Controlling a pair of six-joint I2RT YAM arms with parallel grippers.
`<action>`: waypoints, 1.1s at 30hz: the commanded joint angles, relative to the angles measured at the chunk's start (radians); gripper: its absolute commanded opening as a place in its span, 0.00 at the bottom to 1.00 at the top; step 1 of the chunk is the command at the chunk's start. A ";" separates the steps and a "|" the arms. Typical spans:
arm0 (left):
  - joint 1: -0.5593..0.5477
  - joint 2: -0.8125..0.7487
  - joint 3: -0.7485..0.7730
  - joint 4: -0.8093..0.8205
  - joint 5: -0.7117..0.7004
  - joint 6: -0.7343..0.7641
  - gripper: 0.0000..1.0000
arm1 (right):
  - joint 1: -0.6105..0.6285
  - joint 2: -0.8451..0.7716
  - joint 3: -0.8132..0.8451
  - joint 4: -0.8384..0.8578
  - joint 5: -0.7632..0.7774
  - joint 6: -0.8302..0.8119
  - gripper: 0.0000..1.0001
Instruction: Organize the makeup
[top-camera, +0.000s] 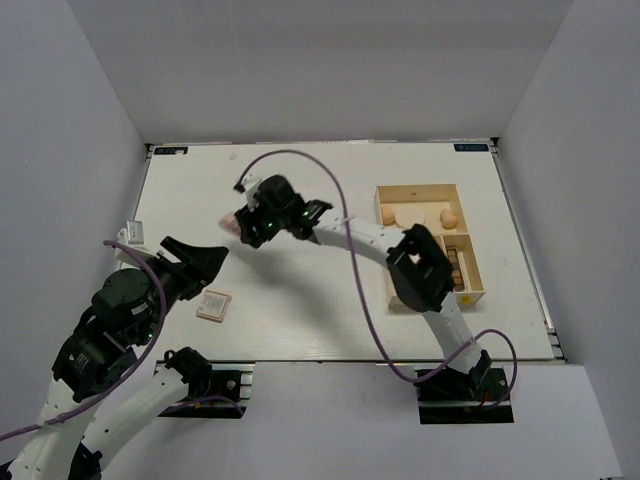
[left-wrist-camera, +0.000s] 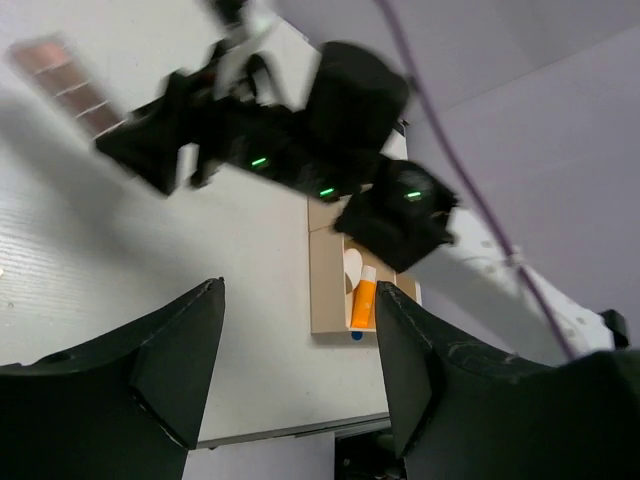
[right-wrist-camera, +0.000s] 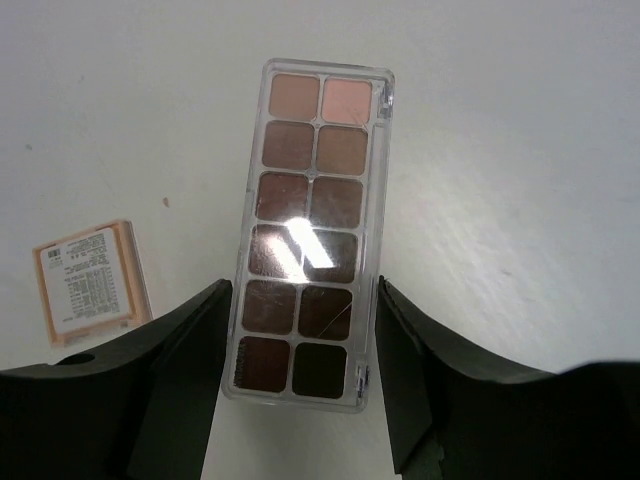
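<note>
My right gripper (right-wrist-camera: 298, 305) is shut on the near end of the brown eyeshadow palette (right-wrist-camera: 310, 200), one finger on each long edge. In the top view the gripper (top-camera: 243, 228) holds the palette (top-camera: 229, 225) over the table's left middle. The palette also shows in the left wrist view (left-wrist-camera: 70, 85). The square pinkish compact (top-camera: 214, 305) lies label up near the front left and shows in the right wrist view (right-wrist-camera: 90, 285). My left gripper (top-camera: 212, 258) is open and empty just behind the compact. Two peach egg sponges (top-camera: 388, 214) (top-camera: 450, 215) and the orange tube (left-wrist-camera: 363, 305) lie in the box.
The pale wooden compartment box (top-camera: 418, 188) stands at the right of the table, and my right arm (top-camera: 420, 270) crosses over its front compartments. Grey walls close in the table on three sides.
</note>
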 joint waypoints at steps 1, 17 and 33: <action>-0.005 -0.006 -0.021 -0.006 -0.015 -0.044 0.71 | -0.087 -0.156 -0.041 -0.042 -0.084 -0.031 0.00; 0.015 0.260 -0.191 -0.190 -0.158 -0.323 0.78 | -0.551 -0.906 -0.648 -0.266 -0.003 -0.186 0.00; 0.015 0.400 -0.303 -0.222 -0.164 -0.368 0.93 | -0.866 -1.359 -1.099 -0.389 0.216 -0.221 0.00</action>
